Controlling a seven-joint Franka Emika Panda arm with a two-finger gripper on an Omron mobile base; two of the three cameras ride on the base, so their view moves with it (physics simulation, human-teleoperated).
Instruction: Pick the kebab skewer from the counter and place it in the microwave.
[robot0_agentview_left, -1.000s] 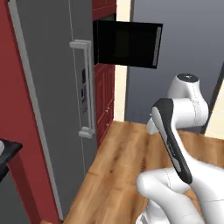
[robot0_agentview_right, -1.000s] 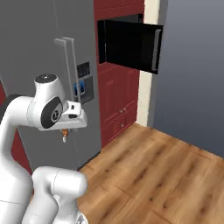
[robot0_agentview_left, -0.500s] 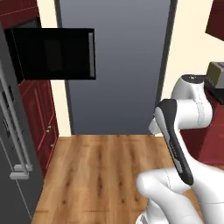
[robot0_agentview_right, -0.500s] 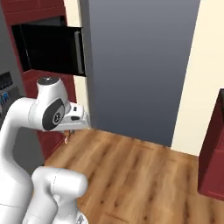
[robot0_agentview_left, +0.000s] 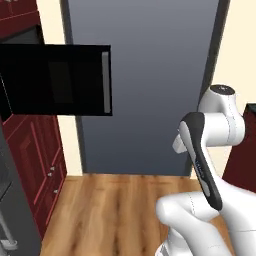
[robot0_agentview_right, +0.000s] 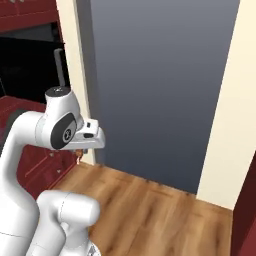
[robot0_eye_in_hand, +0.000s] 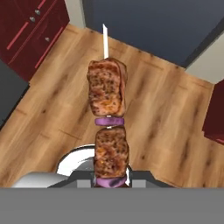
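Ahead, filling most of both base views, a tall flat slate-grey panel (robot0_agentview_left: 145, 85) set between cream wall posts (robot0_agentview_right: 227, 110). Below, a wooden plank floor (robot0_agentview_left: 115, 210) running from the panel's foot back toward the base. At upper left in the left base view, the microwave (robot0_agentview_left: 30, 65) built into dark red cabinets (robot0_agentview_left: 30, 155), its large flat black door (robot0_agentview_left: 60, 80) swung open and facing the camera, the grey bar handle (robot0_agentview_left: 105, 82) upright near the door's right edge; black cavity just visible behind the door's left end. More red cabinet fronts (robot0_eye_in_hand: 35, 30) with small round knobs at upper left in the hand view, and another red front (robot0_eye_in_hand: 216, 113) at its right edge. Folded white arm (robot0_agentview_right: 55, 130) raised well above the floor, clear of the microwave and to its right. Gripper (robot0_eye_in_hand: 111, 178) clamped on the kebab skewer (robot0_eye_in_hand: 108, 122), fingers closed at the bottom end of the stick. Skewer standing straight out from between the fingertips along the hand's axis: purple onion slice lowest, then a browned meat chunk, another onion slice, a larger meat chunk, and the bare pale tip of the stick farthest out, over the wood floor. In the right base view, only a tiny reddish speck of it under the hand (robot0_agentview_right: 78, 156).
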